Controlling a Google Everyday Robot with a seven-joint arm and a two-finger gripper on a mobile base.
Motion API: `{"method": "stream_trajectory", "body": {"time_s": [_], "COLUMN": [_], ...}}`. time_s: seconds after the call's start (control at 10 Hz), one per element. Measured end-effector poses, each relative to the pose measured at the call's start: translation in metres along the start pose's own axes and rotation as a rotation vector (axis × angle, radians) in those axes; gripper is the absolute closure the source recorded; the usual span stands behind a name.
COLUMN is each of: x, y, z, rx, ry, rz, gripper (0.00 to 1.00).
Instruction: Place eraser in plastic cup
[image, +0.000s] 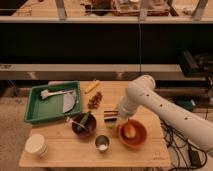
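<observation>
Seen from my remote station, the white arm (165, 107) reaches in from the right and bends down over the middle of the wooden worktop (60, 150). Its gripper (119, 116) sits low, just right of the eraser (110, 115), a small dark striped block. I cannot tell whether the block is pinched or simply lying beside the tool, because the arm's wrist hides the tips. The eraser lies directly above the plastic cup (110, 123), a small light-green cup whose rim shows just beneath it; whether the two touch is unclear from my screen.

Right of the cup stands an orange bowl (133, 135) holding a pale rounded item, partly under the arm. Left of the cup is a dark bowl (83, 125) with a green utensil leaning in it. A shiny metal cup (102, 143) stands near the front edge, between the two bowls. A white ribbed cup (36, 145) occupies the front left corner. A green tray (35, 107) with grey tools fills the back left. A reddish-brown lumpy cluster (94, 100) and a yellow stick (91, 87) lie behind the bowls, near the tray's right side.
</observation>
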Motion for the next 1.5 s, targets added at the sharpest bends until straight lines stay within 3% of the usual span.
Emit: {"method": "stream_trajectory", "body": {"time_s": [0.2,0.3,0.5,1.0,1.5], "x": [0.007,0.013,0.021,0.016,0.013], "y": [0.021,0.029,0.037,0.039,0.037], "z": [0.005,0.008,0.017,0.031,0.032], "rx": [-0.036,-0.047,-0.058,-0.029,-0.011], "ry": [0.016,0.020,0.015,-0.001,0.009], "rz": [0.034,0.040,0.055,0.079,0.085], "gripper": [0.98,0.91,0.69,0.22,0.20]}}
